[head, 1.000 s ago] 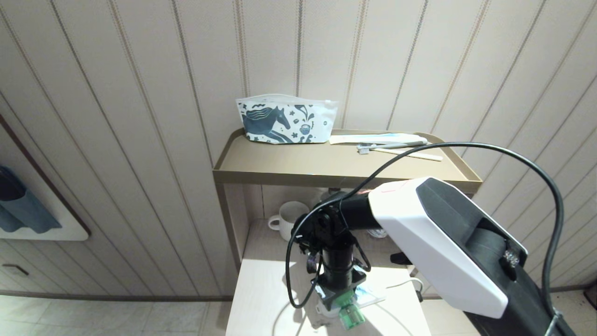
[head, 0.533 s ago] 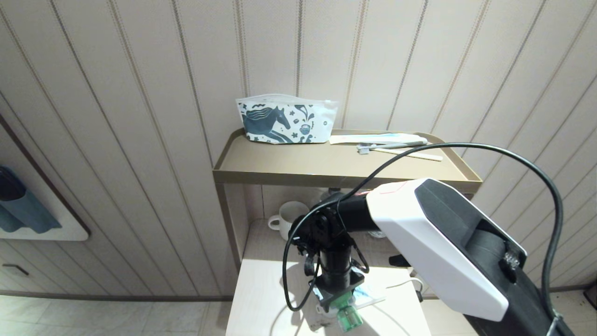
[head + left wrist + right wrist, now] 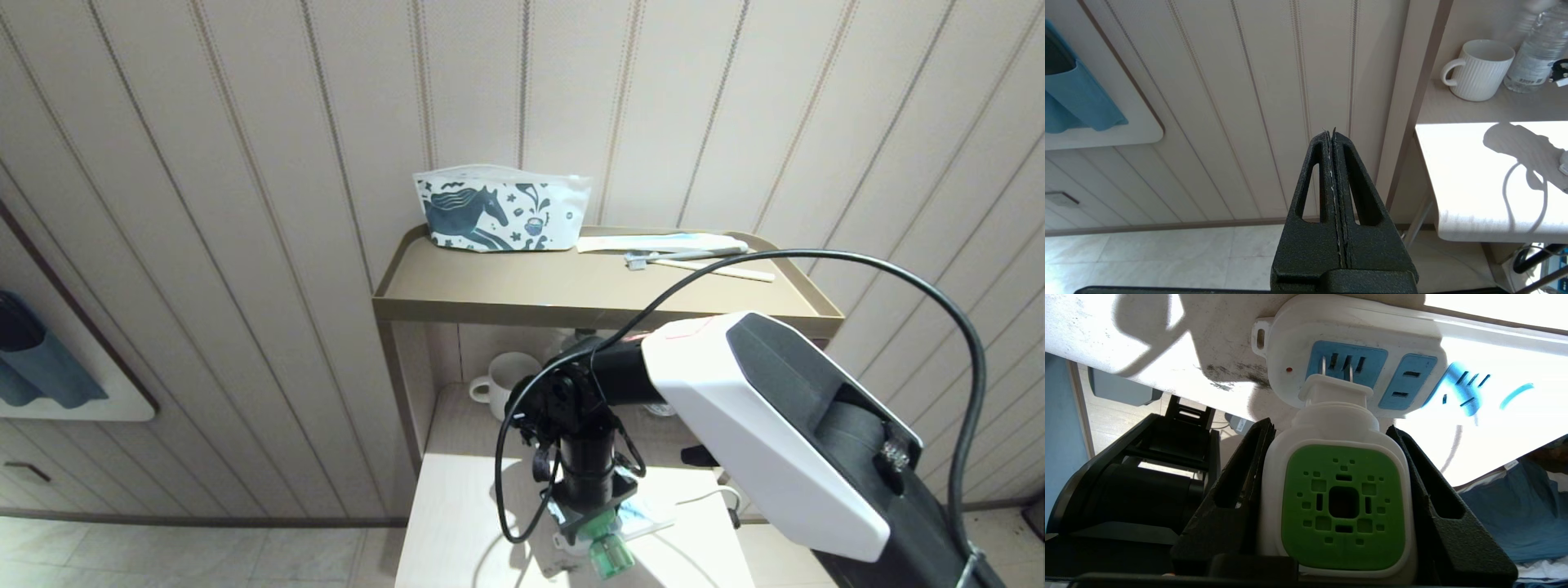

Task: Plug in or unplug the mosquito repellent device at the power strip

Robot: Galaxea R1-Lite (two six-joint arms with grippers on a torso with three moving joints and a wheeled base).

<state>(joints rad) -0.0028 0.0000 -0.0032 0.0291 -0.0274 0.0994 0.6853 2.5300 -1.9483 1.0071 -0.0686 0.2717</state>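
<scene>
White-green device; white strip, blue sockets

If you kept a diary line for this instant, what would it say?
right gripper: shut on mosquito repellent device | prongs at power strip socket, metal showing | left gripper: shut, beside table

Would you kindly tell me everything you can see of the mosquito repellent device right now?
The mosquito repellent device is a small unit of glossy white plastic with a square green vented face and a translucent green liquid bottle. The right gripper holds it, one black finger on each side. Its two metal prongs sit at the first light-blue socket of the white power strip, partly exposed, so it is not fully seated. The strip lies on the pale table.
</scene>
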